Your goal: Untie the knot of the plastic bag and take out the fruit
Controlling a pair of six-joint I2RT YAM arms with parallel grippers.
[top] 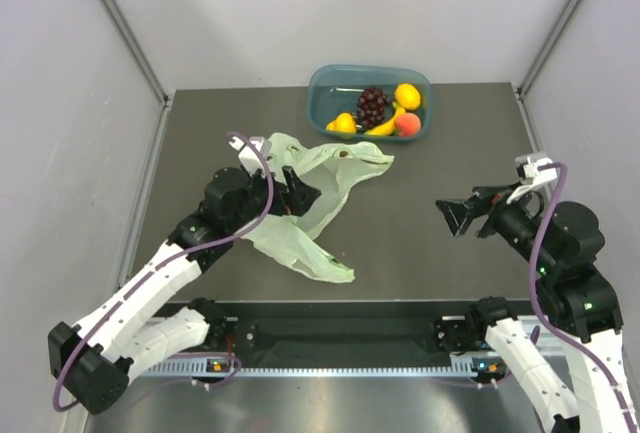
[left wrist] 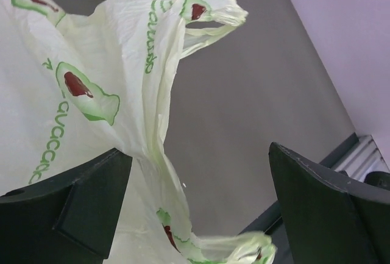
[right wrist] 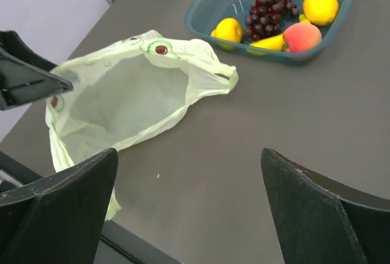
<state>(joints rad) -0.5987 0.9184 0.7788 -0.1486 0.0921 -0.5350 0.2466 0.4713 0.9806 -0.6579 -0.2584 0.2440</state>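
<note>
The plastic bag (top: 340, 175) lies slack on the tabletop (top: 420, 178) beneath the wide-spread left fingers (left wrist: 79, 209); the right fingers (right wrist: 317, 209), also apart, hang well away.

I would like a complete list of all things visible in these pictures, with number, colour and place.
plastic bag: one, pale green, gaping open on the table, left of centre
tub: one, teal, far centre
grape bunch: one, dark purple, in the tub
yellow round fruits: two, yellow, in the tub
banana: one, yellow, in the tub
peach: one, orange-red, in the tub
table: one, dark grey
left gripper: one, black, open, at the bag
right gripper: one, black, open, right side
</note>
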